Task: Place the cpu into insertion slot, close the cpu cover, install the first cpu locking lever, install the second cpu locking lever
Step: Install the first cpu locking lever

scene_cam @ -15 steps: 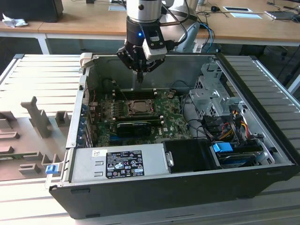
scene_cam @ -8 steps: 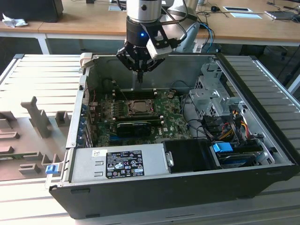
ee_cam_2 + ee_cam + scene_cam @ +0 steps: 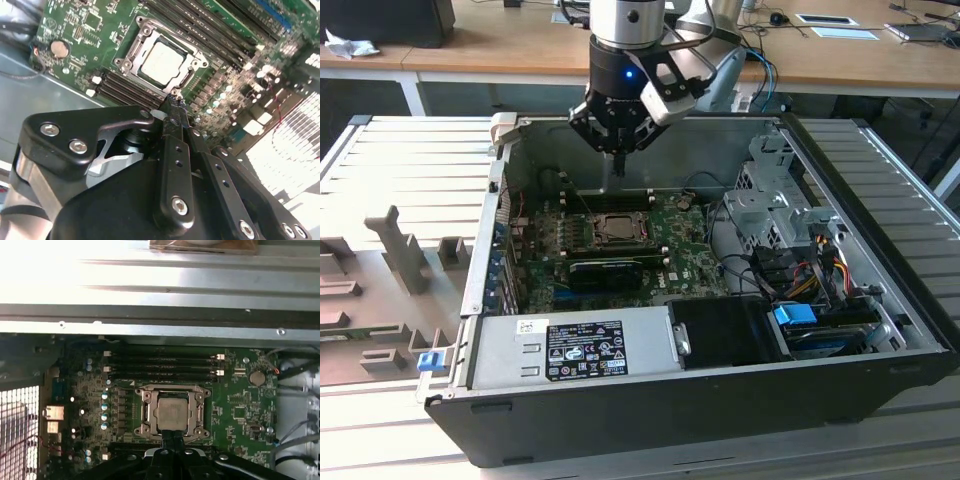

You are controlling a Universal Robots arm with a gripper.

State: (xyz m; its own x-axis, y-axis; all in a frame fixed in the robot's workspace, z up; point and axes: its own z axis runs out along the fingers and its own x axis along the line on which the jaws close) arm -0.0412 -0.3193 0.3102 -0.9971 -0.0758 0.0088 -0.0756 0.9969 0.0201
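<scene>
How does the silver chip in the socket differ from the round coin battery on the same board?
The chip is square; the coin battery is round. The chip is clearly larger than the coin battery. The chip sits inside a metal frame; the coin battery sits apart, near the edge of the green board. Both are silvery and lie flat on that board.

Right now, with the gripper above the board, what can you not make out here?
1. Locking levers' state: too small beside the cpu in the exterior view.
2. One edge of the cpu cover: hidden behind the gripper in the first wrist view.
3. Green board's edge toward the camera: hidden behind the silver labelled box in the exterior view.
</scene>
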